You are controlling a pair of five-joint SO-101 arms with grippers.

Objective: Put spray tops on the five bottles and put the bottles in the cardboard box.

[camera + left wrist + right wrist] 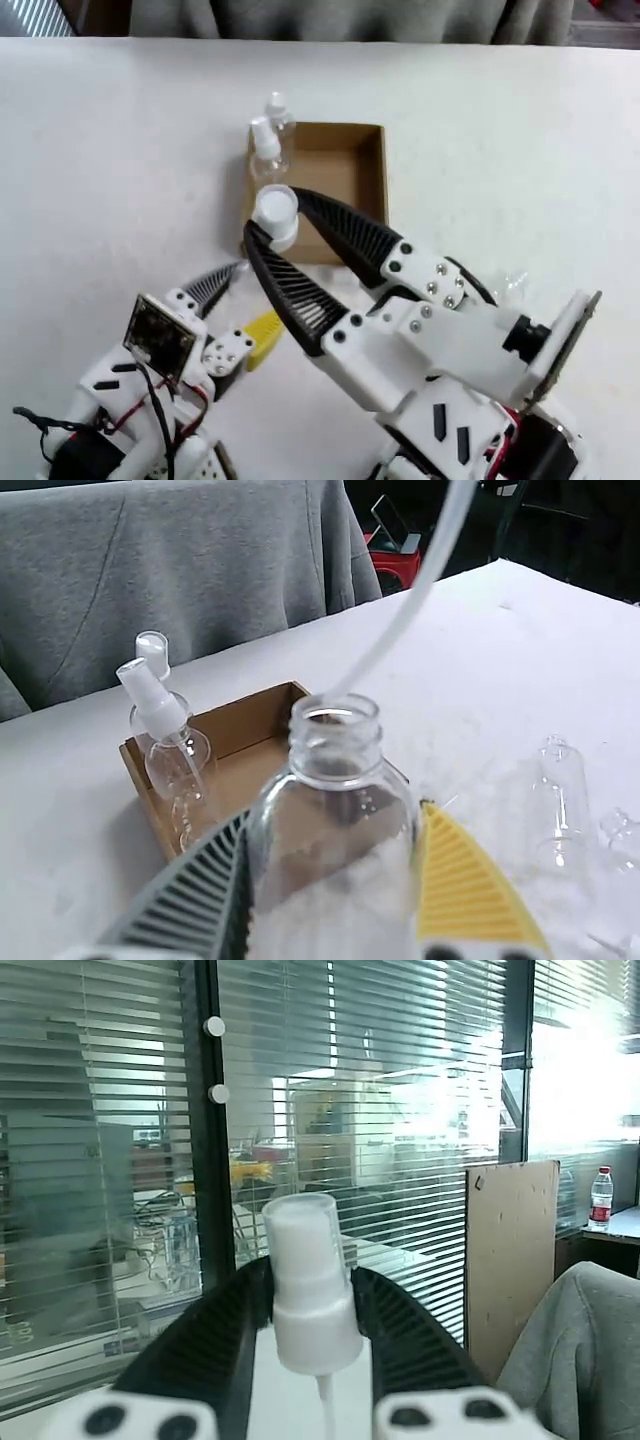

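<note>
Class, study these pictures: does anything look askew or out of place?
One capped bottle at the box wall leans, its spray top tilted rather than upright. The tube under the held top in the right gripper hangs curved, not straight, toward the open bottle in the left gripper.

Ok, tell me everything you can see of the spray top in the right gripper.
The spray top is white plastic: a frosted cap, a wider collar, and a thin white dip tube below. It is roughly upright, pinched in the right gripper. The tube's end reaches the open mouth of the clear bottle in the left gripper.
</note>
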